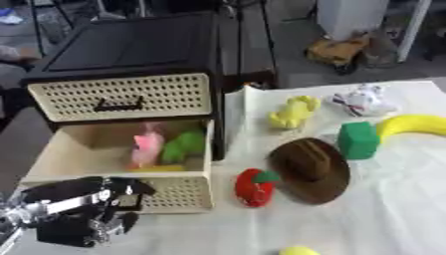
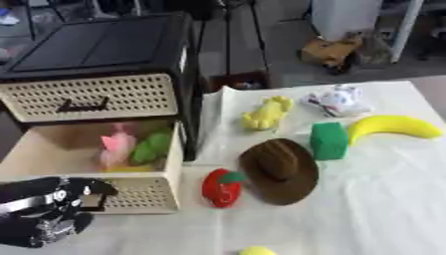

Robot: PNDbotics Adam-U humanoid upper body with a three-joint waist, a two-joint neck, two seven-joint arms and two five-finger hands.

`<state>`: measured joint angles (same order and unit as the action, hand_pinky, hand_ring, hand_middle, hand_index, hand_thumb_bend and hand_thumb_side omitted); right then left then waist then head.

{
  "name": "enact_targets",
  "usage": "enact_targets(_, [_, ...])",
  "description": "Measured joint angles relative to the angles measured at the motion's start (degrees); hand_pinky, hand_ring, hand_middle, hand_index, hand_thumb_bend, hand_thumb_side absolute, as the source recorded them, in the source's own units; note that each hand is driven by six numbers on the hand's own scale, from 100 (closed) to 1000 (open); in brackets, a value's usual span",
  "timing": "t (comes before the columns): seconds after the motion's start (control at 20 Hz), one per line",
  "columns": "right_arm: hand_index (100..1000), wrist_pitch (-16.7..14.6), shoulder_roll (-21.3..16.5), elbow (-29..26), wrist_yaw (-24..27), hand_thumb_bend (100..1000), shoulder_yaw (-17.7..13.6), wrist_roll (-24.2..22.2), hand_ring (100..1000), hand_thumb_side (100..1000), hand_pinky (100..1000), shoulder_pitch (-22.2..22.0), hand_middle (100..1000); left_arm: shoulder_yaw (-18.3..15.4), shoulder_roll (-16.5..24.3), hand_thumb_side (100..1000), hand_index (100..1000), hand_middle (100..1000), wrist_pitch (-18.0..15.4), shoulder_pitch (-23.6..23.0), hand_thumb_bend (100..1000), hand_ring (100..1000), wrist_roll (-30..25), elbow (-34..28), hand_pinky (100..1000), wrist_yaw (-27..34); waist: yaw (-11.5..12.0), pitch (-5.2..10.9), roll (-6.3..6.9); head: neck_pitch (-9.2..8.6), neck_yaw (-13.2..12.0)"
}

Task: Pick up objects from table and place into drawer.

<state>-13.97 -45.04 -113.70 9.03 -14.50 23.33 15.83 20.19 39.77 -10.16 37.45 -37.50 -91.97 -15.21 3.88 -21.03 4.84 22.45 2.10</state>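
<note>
One red apple toy (image 1: 254, 188), one brown hat (image 1: 309, 169), one green block (image 1: 358, 140), one banana (image 2: 393, 126), one yellow toy (image 1: 292, 112) and one white toy (image 1: 364, 101) lie on the table (image 2: 383, 209); a small yellow thing (image 1: 299, 251) peeks in at the bottom edge. The left hand (image 1: 83, 211) sits at the front of the open drawer (image 1: 193, 191), fingers curled and holding nothing; the apple toy is near its right, the others farther right and beyond. Just behind the hand, the drawer holds one pink toy (image 1: 148, 146), one green toy (image 1: 182, 147) and something yellow.
</note>
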Motion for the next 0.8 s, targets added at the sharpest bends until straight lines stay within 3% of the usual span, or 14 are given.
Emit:
enact_targets(0.4, [703,0.22,0.43,0.0,0.05,422,0.0,-0.17,683,1000,686,0.29,530,-1.55,-0.86,1000,1000,874,-0.87,2.62,100,335,2.75,5.83,143,-0.85,-0.41,-0.01,0.06,0.03,-0.31])
enact_targets(0.8, [702,0.37,0.45,0.0,0.23,421,-0.01,-0.22,683,1000,686,0.64,529,-3.03,-1.93,1000,1000,858,-0.02,5.11,100,319,1.96,10.56,126,4.15,-0.74,-0.2,0.06,1.13,-1.24])
